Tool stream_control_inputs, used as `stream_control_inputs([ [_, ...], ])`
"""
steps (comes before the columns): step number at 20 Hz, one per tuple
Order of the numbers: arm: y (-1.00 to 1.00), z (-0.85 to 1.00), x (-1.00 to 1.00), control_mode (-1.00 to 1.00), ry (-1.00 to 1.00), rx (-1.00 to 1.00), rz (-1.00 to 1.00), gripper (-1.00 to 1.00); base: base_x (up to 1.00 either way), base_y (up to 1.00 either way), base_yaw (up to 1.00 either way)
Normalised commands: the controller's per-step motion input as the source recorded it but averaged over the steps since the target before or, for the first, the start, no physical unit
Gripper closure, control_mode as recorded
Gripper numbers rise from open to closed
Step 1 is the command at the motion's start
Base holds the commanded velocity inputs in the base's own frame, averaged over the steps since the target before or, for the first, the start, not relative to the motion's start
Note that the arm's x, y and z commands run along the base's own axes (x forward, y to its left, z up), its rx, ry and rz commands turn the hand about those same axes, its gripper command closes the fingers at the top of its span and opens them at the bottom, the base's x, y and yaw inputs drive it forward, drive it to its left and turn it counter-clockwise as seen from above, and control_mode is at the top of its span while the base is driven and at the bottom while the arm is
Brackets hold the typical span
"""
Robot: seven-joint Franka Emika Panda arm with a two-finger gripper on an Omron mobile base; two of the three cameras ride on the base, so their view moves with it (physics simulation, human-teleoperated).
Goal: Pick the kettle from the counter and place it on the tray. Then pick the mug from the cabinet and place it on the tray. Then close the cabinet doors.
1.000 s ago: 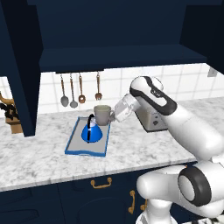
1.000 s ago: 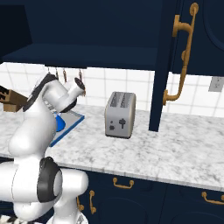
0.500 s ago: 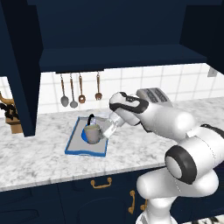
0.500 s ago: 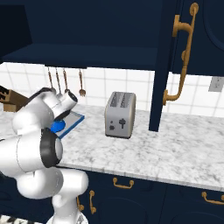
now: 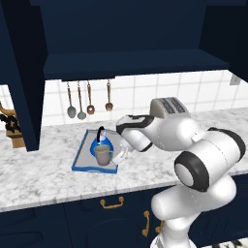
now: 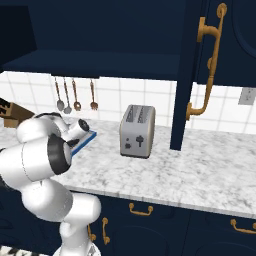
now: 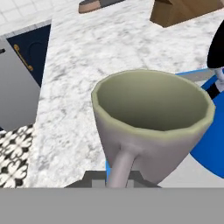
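Note:
The blue-rimmed tray (image 5: 83,156) lies on the marbled counter (image 5: 43,174) with the blue kettle (image 5: 102,142) standing on it. The grey-beige mug (image 5: 102,155) is upright at the tray's front part, just in front of the kettle; I cannot tell whether its base touches the tray. My gripper (image 5: 116,155) is at the mug's right side, shut on the mug by its handle. In the hand view the mug (image 7: 153,118) is close up, with its handle (image 7: 119,168) toward the hand and the kettle (image 7: 212,146) behind it on the right. The cabinet doors (image 6: 192,75) stand open.
A silver toaster (image 6: 136,131) stands on the counter right of the tray. Utensils (image 5: 80,101) hang on the tiled wall behind the tray. A brown knife block (image 5: 13,131) sits at the far left. The open left door (image 5: 22,77) hangs over the counter's left part.
The arm has swung down and to the left, bringing the mug from above the kettle down to the tray's front part. The kettle and tray have not moved.

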Motion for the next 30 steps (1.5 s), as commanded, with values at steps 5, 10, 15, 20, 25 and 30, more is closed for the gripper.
stream_control_inputs([
  [5, -0.01, -0.4, 0.24, -1.0, -0.01, 0.0, -0.01, 1.0, 0.0, 0.0, 0.0],
  [10, -0.05, -0.22, 0.17, -1.0, -0.02, 0.0, 0.0, 1.0, 0.0, 0.0, 0.0],
  [15, 0.0, -0.07, -0.03, -1.0, -0.01, 0.0, 0.0, -1.0, 0.0, 0.0, 0.0],
  [20, -0.21, 0.09, -0.19, -1.0, -0.02, 0.0, 0.0, -1.0, 0.0, 0.0, 0.0],
  [25, -0.2, 0.66, -0.3, -1.0, -0.02, 0.04, 0.0, -1.0, 0.0, 0.0, 0.0],
  [30, -0.22, 1.0, -0.39, -1.0, 0.04, 0.01, -0.08, -1.0, 0.0, 0.0, 0.0],
])
